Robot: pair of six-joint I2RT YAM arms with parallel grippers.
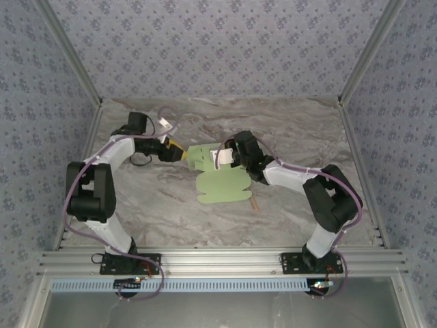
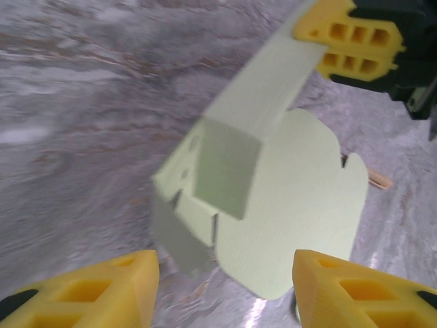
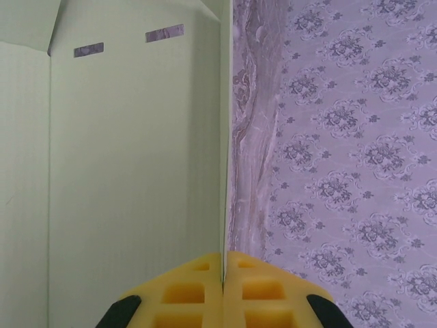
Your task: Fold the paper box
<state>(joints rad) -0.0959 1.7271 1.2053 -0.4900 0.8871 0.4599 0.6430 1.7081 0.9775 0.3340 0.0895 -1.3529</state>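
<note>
**Two robot arms at a half-folded green paper box**

Seen from above, a pale green paper box lies near the middle of a grey marbled table, a little toward the far edge. It is a die-cut card sheet, partly folded. Its wide part, with a scalloped outline, rests flat on the table. A narrower panel at its far side stands raised.

The right pincer reaches in from the right and grips that raised panel. In the right wrist view its yellow fingers are pressed together on the thin edge of the card, and two small slots show near the top of the panel.

The left pincer sits just beside the left end of the box, above the table. In the left wrist view its fingers are spread wide, holding nothing, with the card lying between and beyond them.

A thin tan wooden stick lies on the table, poking out from under the box's near right edge.
</note>
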